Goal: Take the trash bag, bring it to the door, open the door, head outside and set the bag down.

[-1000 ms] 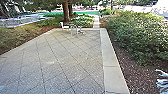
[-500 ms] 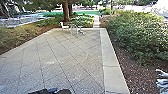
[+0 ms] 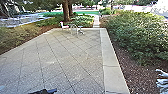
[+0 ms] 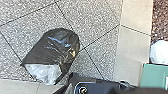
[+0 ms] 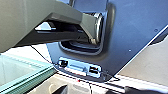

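Observation:
A dark part of my left gripper (image 3: 44, 91) pokes up at the bottom edge of the head view, left of the middle; the rest is cut off. In the left wrist view the black trash bag (image 4: 56, 46) lies on its side on the speckled paving, with a pale grey-white patch at one end. Between the bag and the robot's dark base there is little distance, and I cannot tell whether they touch.
Paving (image 3: 57, 62) stretches ahead, bordered by a pale curb (image 3: 111, 66). Right of it grow bushes (image 3: 140, 37) over brown mulch. A pale chair (image 3: 64, 26) stands at the far end near a tree trunk (image 3: 66, 11). A green object (image 4: 153, 77) lies beside the curb.
Dark parts of the arm have come into the bottom of the head view since a second ago. Of these, the right-hand piece has dropped out again; the scene around has not shifted.

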Available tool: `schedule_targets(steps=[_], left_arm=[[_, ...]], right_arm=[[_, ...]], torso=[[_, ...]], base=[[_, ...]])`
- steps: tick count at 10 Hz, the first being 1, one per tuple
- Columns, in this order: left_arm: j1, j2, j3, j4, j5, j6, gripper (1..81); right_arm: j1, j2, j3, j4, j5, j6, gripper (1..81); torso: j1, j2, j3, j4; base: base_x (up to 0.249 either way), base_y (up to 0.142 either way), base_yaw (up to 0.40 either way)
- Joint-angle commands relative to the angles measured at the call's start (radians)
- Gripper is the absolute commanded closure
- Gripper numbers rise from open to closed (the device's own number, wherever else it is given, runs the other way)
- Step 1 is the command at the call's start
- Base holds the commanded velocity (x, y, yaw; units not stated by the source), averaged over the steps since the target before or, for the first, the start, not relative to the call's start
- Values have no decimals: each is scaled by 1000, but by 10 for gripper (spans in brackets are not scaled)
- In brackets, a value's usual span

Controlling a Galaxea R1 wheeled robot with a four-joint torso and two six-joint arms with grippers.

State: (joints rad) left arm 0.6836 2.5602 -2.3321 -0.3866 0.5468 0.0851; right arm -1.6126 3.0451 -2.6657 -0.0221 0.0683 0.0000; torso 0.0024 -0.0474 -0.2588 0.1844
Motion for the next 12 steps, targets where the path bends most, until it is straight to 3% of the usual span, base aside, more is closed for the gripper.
schedule_targets(steps=[1,2,3,4,5,7,9,10,12], left_arm=[[-36,11,-9,-6,55,10,10],[36,46,-26,-3,48,19,10],[105,93,-74,-3,29,43,10],[191,157,-148,-3,-28,94,10],[271,204,-211,-5,-61,145,10],[440,287,-303,-5,-166,234,10],[564,328,-309,2,-261,278,10],[607,344,-309,5,-293,291,10],[679,385,-311,43,-346,303,10]], right_arm=[[1,33,20,-10,-67,-8,10],[2,34,18,-10,-67,-8,10],[4,34,18,-10,-67,-8,10],[4,34,18,-7,-67,-8,10],[6,34,17,-2,-67,-8,10],[6,34,17,1,-64,-6,10],[9,34,15,1,-64,-3,10],[10,34,14,1,-64,-3,10],[13,33,14,1,-62,-2,10]], torso=[[0,0,29,0],[0,0,100,0],[0,0,108,0],[0,0,110,0],[1,0,68,0],[-1,0,97,0],[-1,0,103,0],[-1,0,103,-37],[-1,0,103,-98]], base=[[0,0,0],[0,0,0],[0,0,0],[0,0,0],[0,0,0],[0,0,0],[0,0,0],[0,0,0],[0,0,0]])
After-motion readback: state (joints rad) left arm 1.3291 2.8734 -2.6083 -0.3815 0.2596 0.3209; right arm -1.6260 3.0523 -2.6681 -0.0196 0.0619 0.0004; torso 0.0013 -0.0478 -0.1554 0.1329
